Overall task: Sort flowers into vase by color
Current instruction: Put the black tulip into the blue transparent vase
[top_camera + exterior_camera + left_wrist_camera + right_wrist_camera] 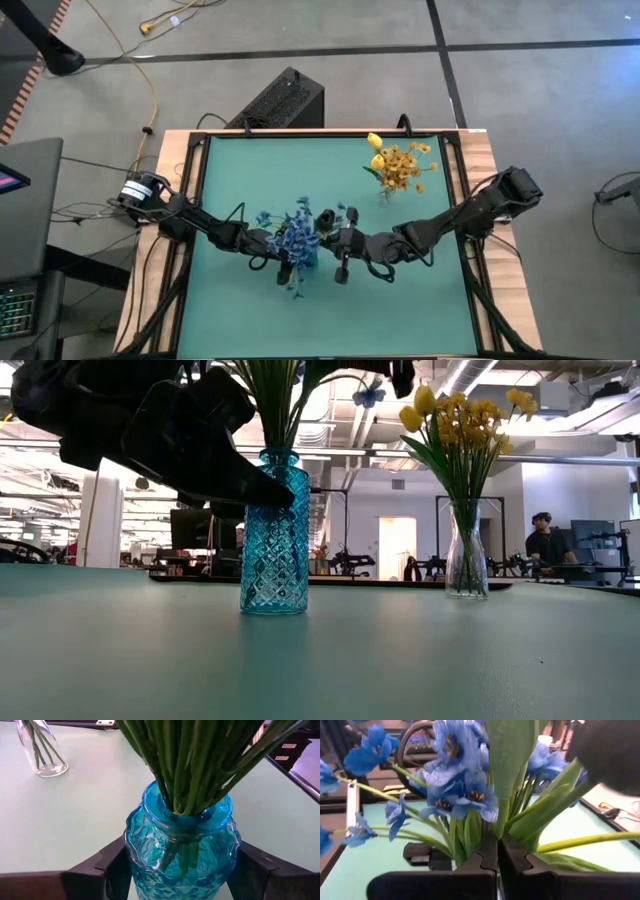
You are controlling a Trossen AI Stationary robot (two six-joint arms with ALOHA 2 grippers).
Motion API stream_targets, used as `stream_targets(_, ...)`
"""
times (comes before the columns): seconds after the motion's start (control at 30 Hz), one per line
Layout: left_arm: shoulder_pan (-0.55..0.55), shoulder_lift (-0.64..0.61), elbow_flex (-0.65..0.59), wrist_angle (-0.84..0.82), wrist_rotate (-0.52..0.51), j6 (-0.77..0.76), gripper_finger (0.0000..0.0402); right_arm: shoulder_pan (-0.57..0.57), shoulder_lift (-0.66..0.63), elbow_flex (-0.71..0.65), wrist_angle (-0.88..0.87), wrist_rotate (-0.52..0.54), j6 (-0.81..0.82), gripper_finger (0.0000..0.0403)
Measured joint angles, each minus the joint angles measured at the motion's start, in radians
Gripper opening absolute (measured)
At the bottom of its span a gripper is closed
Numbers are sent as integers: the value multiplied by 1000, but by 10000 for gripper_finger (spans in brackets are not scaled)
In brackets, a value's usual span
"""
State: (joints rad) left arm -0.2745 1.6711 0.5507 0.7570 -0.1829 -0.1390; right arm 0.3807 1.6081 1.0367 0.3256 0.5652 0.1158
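Observation:
A blue patterned glass vase [273,540] stands on the green table and holds blue small-bloom sprays [293,235] with green stalks [185,765]. My left gripper [280,262] has one finger on each side of the vase. My right gripper [497,851], just right of the bouquet in the high view [333,243], is shut on a green stem with a dark blackish bud [612,755] among the blue blooms. A clear glass vase [466,565] at the far right holds yellow tulips and yellow sprays [400,165]. My left gripper clasps the blue vase's upper body between its two fingers [116,865], one on each side [131,870]. The fingers come level from the table's left. The vase stands upright with its base on the table [273,608]. My right gripper pinches a green stalk at a leaf's base [498,827] between its shut fingertips [485,857]. It comes from the table's right, and the fingers lie across the stalk. The stalk stands roughly upright among the blue blooms; its lower end is hidden.
The table [240,170] has a raised black frame along its edges [200,170]. A black box [280,100] sits on the floor beyond the far edge. A person [548,545] sits in the room behind the table.

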Motion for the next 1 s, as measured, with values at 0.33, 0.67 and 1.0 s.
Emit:
stream_targets(0.33, 0, 0, 0, -6, 2, 2, 232, -31, 115, 0, 33, -68, -10, 27)
stream_targets(0.67, 0, -1, -1, -8, 4, 4, 232, -48, 142, 0, 32, -98, 18, 27)
stream_targets(1.0, 0, -1, -2, -10, 4, 2, 232, -50, 161, 0, 34, -142, 26, 42)
